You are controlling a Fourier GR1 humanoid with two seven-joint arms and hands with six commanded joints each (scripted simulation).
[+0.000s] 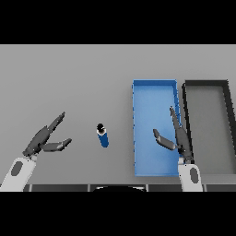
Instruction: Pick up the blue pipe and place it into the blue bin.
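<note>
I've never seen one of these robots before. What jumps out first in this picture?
The bright blue bin right of centre on the grey table catches the eye first, with a dark grey bin beside it on the right. Next is the small blue pipe alone near the middle, left of the blue bin. The right robot hand is open over the blue bin, and the left robot hand is open at the left.
</note>
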